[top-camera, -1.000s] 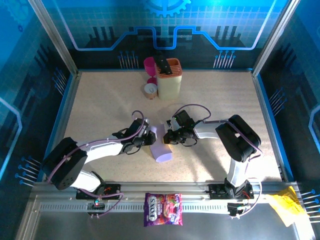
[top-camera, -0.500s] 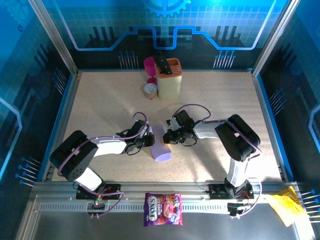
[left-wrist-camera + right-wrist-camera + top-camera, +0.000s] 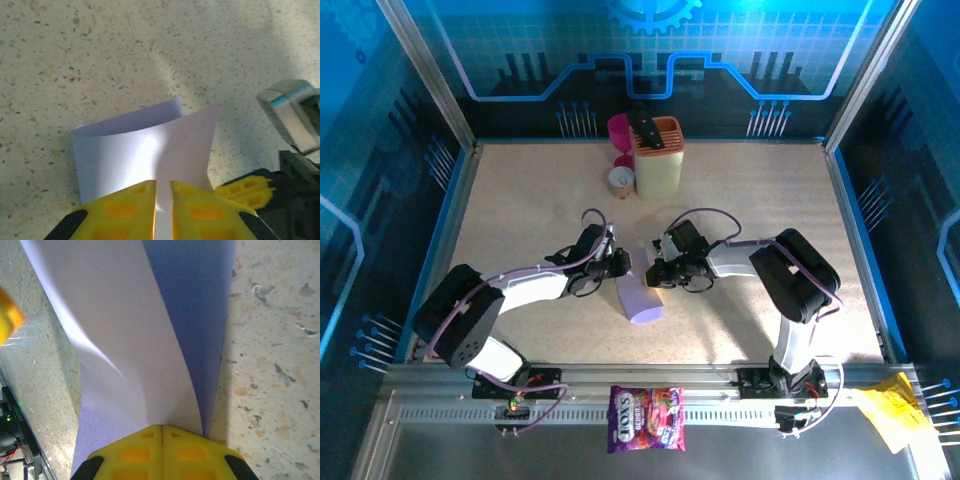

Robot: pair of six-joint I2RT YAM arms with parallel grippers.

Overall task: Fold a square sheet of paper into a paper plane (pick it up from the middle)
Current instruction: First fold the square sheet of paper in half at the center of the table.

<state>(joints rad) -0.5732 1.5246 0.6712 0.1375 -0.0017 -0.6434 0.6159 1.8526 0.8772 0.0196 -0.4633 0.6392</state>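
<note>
at mid counter (image 3: 520, 210), grips the square sheet of paper (image 3: 642, 297) from the right side. with the left tool (image 3: 163, 194), hovers part open over the sheet with nothing caught in it. with the right tool (image 3: 162, 433), presses tight together on the sheet's edge. holds the pale lilac sheet bowed into a loose curl, lower end toward the arm bases.
</note>
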